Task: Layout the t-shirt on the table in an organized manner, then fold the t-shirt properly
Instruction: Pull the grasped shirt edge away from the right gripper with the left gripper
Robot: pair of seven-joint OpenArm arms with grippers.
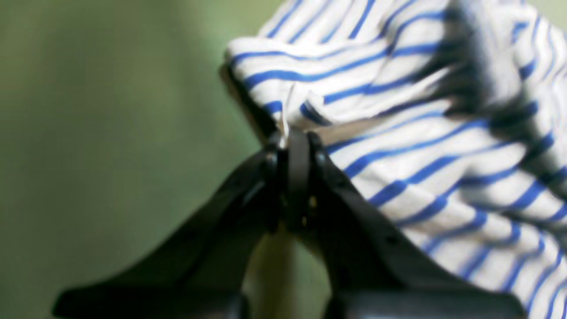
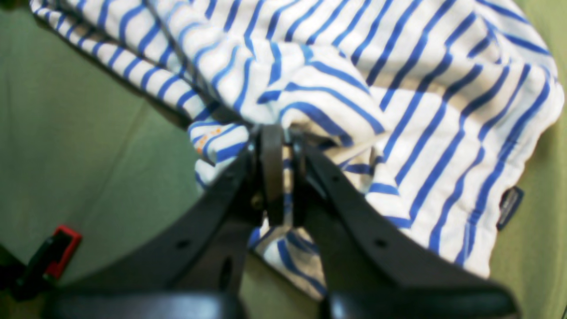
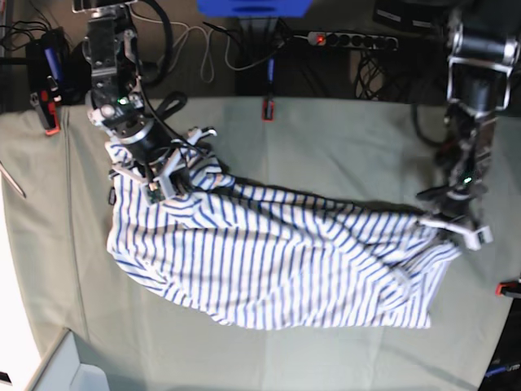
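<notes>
The t-shirt (image 3: 269, 261), white with thin blue stripes, lies stretched and rumpled across the middle of the table (image 3: 342, 147). My left gripper (image 1: 292, 139) is shut on a bunched edge of the t-shirt (image 1: 398, 146); in the base view this left gripper (image 3: 446, 221) sits at the shirt's right end. My right gripper (image 2: 281, 133) is shut on a fold of the t-shirt (image 2: 354, 88); the base view shows the right gripper (image 3: 167, 181) at the shirt's upper left corner. A small dark tag (image 2: 509, 206) sits at the cloth's edge.
Red-and-black clamps (image 3: 266, 108) (image 3: 49, 114) (image 3: 509, 287) hold the table cover at its edges; one clamp (image 2: 60, 250) shows in the right wrist view. Cables and a power strip (image 3: 350, 39) lie beyond the far edge. A pale box corner (image 3: 65, 371) sits at the near left.
</notes>
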